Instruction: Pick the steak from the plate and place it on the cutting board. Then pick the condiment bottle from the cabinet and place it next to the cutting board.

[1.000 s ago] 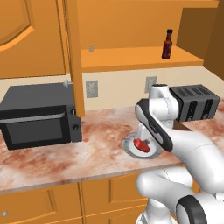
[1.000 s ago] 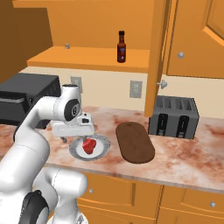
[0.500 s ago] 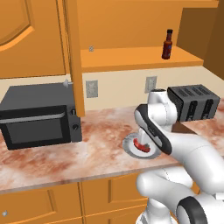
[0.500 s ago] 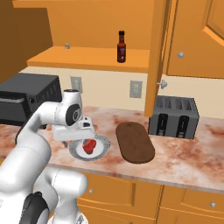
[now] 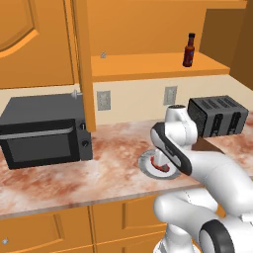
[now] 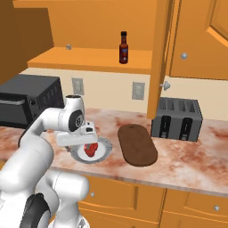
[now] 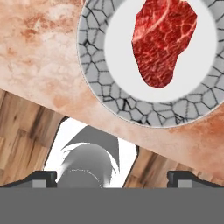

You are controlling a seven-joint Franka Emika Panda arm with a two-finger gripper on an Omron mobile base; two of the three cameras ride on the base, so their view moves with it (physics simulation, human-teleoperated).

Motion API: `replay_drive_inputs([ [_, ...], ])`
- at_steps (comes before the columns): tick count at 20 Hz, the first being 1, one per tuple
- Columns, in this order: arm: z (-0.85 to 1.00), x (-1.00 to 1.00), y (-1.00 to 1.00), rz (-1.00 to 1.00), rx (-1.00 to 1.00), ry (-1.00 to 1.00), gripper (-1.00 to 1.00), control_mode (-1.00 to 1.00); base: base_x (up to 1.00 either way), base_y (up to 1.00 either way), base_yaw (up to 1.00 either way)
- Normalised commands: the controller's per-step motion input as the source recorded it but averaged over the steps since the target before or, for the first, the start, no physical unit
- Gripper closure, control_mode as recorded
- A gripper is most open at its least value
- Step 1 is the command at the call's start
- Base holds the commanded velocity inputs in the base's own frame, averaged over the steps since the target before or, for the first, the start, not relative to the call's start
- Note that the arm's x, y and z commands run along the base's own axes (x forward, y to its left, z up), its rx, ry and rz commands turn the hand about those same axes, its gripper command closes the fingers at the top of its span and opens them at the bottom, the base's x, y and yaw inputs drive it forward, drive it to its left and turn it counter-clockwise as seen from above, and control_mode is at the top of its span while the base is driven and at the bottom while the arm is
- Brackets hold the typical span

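**Steak on plate, board bare, bottle on shelf**

The steak (image 7: 162,41), a small flat red piece with pale marbling, lies inside the round grey-white plate (image 7: 97,83), whose rim looks cracked or ridged. The plate sits near the counter's front edge. Just right of it lies the dark brown oval cutting board (image 6: 136,144), flat. The slim dark bottle (image 6: 124,47) stands upright on the shelf of the orange-brown cabinet (image 6: 89,60), door apparently open.

No legible text anywhere.
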Motion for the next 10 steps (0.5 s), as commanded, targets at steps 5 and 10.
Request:
replay_drive_inputs([
  [5, -0.11, 0.24, -0.01, 0.0, 0.0, -0.01, -1.0, -1.0, 0.0, 0.0, 0.0],
  [10, -0.16, 0.24, -0.01, 0.0, 0.0, 0.0, -1.0, -1.0, 0.0, 0.0, 0.0],
])
